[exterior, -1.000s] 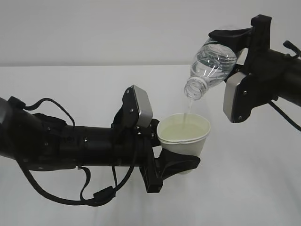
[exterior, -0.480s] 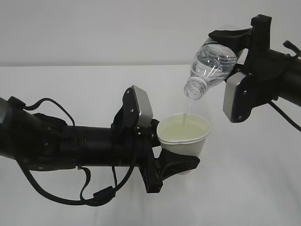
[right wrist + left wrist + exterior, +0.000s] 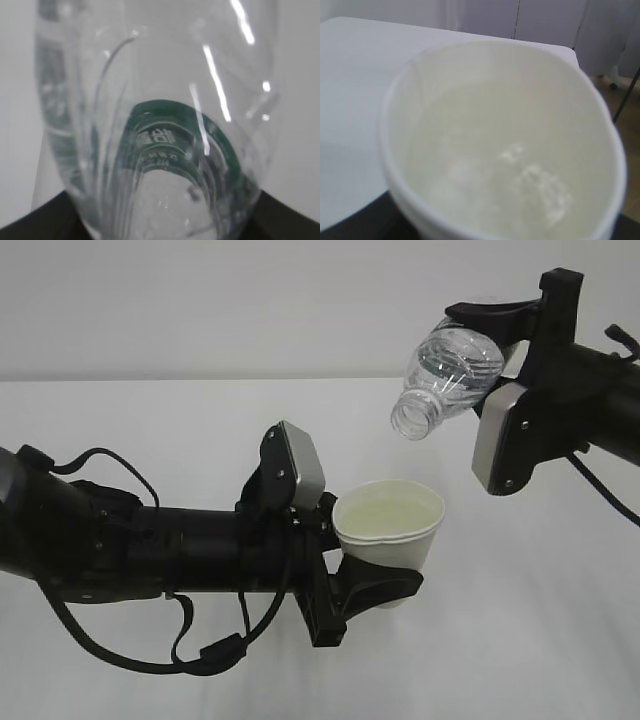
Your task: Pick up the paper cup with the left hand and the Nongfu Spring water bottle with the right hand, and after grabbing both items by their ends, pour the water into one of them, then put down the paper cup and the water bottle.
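My left gripper [image 3: 382,575] is shut on the lower part of the white paper cup [image 3: 392,532] and holds it upright above the table. The cup holds water [image 3: 390,515] well up its wall; in the left wrist view its rim [image 3: 395,165] and the water [image 3: 510,165] fill the frame. Up and to the right, my right gripper [image 3: 492,352] is shut on the base end of the Nongfu Spring water bottle [image 3: 445,375]. The bottle is tilted, its open mouth [image 3: 410,420] pointing down-left above the cup, and no stream falls from it. Its clear wall [image 3: 160,100] and green label [image 3: 222,147] fill the right wrist view.
Both arms hang over a white table [image 3: 150,420] with a plain grey wall behind. Black cables [image 3: 190,650] loop under the left arm. In the left wrist view the table's far edge [image 3: 540,44] shows, with a dark pole [image 3: 626,97] beyond it.
The thin stream of water from the bottle into the cup has stopped. The bottle has risen slightly and its mouth has tipped up a little. The cup has stayed in place.
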You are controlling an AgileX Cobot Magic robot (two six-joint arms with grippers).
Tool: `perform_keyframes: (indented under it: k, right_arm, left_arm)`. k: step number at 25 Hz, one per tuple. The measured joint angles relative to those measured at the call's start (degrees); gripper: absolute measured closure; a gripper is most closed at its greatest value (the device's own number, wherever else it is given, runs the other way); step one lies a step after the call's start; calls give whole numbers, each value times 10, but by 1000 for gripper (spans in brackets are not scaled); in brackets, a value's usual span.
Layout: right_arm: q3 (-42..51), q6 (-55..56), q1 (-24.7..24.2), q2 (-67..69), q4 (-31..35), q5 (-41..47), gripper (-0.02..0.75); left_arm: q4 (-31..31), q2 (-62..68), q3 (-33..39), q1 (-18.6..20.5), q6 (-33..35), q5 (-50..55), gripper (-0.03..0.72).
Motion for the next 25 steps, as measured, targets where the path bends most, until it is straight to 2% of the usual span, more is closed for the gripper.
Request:
perform_keyframes:
  k: [16, 25]
  right_arm:
    - [0, 71, 22, 0, 39, -42, 307]
    - [11, 149, 22, 0, 99, -78, 307]
  left_arm:
    - [-10, 0, 0, 0, 0, 1, 257]
    - [-31, 0, 0, 0, 0, 1, 257]
